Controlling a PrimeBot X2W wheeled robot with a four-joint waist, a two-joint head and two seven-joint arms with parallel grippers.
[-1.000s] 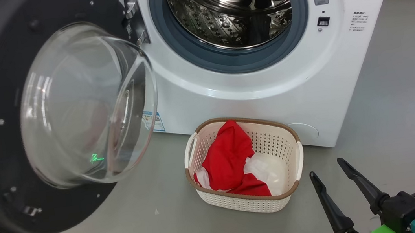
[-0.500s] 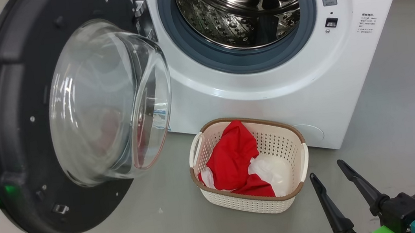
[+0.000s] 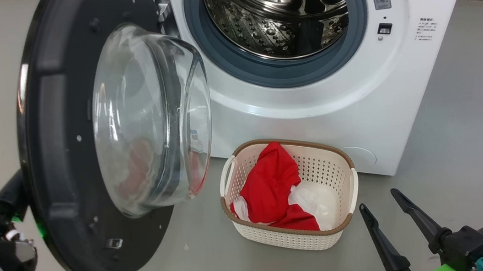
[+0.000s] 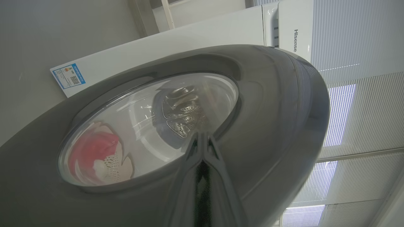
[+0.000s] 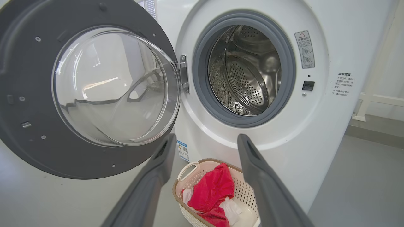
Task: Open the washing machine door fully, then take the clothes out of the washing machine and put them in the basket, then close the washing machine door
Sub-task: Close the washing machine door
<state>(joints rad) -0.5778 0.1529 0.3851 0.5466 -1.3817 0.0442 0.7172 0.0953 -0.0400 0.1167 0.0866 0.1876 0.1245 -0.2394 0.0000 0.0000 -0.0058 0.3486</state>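
— On the grey floor [image 3: 475, 125], before the washing machine [image 3: 312, 113], where does the basket [image 3: 291, 240] sit?
— Close in front of the machine's lower front, below the round opening. Its long axis runs across the head view, roughly along the machine's front, with a white handle [image 3: 226, 174] at each end.
— And the clothes [image 3: 271, 187]?
— Inside the basket: a red heap lying aslant from the far left corner toward the near rim, with white parts at its left edge and to its right.
— Which way does the washing machine door [image 3: 63, 143] face?
— It stands partway open on its hinge [image 3: 164, 9], left of the opening. Its black inner rim and the clear glass bowl [image 3: 152, 119] face right in the head view, the bowl bulging toward the machine and the basket. Its glossy outer face is turned toward the left claw [image 4: 202, 135].
— How is that claw?
— Fingers [image 4: 197, 189] pressed together, nothing between them. In the left wrist view their tips point at the door's outer face, at the window's edge; I cannot tell whether they touch it. In the head view it sits at the door's lower left edge, partly hidden behind it.
— The right claw [image 3: 378, 198]?
— Low at the right, fingers [image 3: 381, 240] spread apart and empty, pointing up toward the machine, just right of the basket and clear of it.
— The drum [image 3: 256, 28]?
— Perforated steel, seen through the grey rubber ring [image 3: 233, 67].
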